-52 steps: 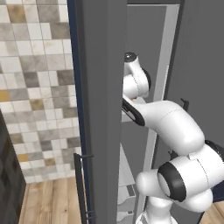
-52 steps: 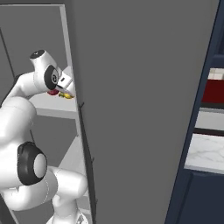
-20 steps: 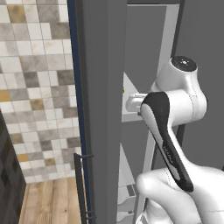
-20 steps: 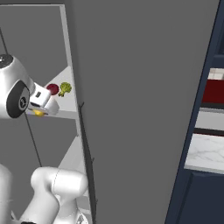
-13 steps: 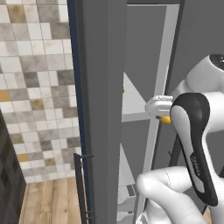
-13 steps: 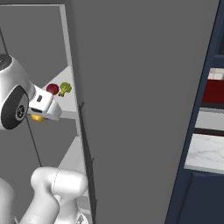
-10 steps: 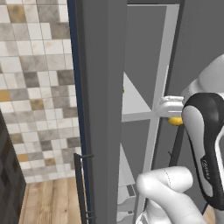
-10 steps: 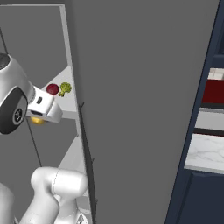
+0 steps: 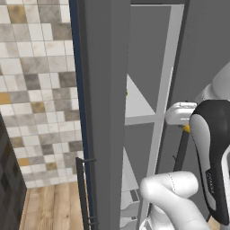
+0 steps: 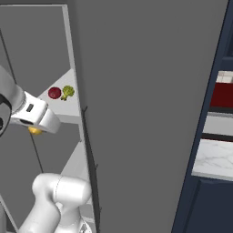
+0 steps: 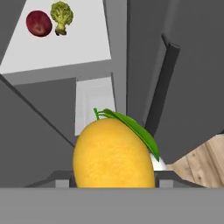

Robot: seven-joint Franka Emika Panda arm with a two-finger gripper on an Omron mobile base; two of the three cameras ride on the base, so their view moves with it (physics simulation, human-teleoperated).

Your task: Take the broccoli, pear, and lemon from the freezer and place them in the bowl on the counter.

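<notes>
Hand view, freezer [image 11: 57,52]: takes most of the frame; pale shelf in the upper left, door edge with its dark handle [image 11: 159,87] running down the right of centre.
Freezer in the base views: open, tall grey door across the middle of the right base view; shelf at left centre.
Arm: white, in the lower right of the left base view and the lower left of the right base view.
Surface [image 10: 211,159]: white marble patch at the right edge of the right base view, well apart from the freezer; I cannot pick out the bowl.
Lemon [image 11: 114,154]: bottom centre of the hand view, green leaf at its top, held in the pincer [image 11: 114,181]; a yellow sliver under the hand in the right base view [image 10: 35,131].
Pincer state: closed around the lemon, jaws part-way apart at its sides.
Pear [image 11: 38,23]: upper left, on the shelf, just beside the broccoli.
Broccoli [image 11: 61,16]: upper left, on the same shelf.
Step in hand: first fruit lifted and being carried out of the freezer, as I judge it.
Next move: swing clear of the door edge, then travel to the bowl; two items remain.
Change from a second ago: hand has drawn back and lower from the shelf; pear and broccoli unmoved.
</notes>
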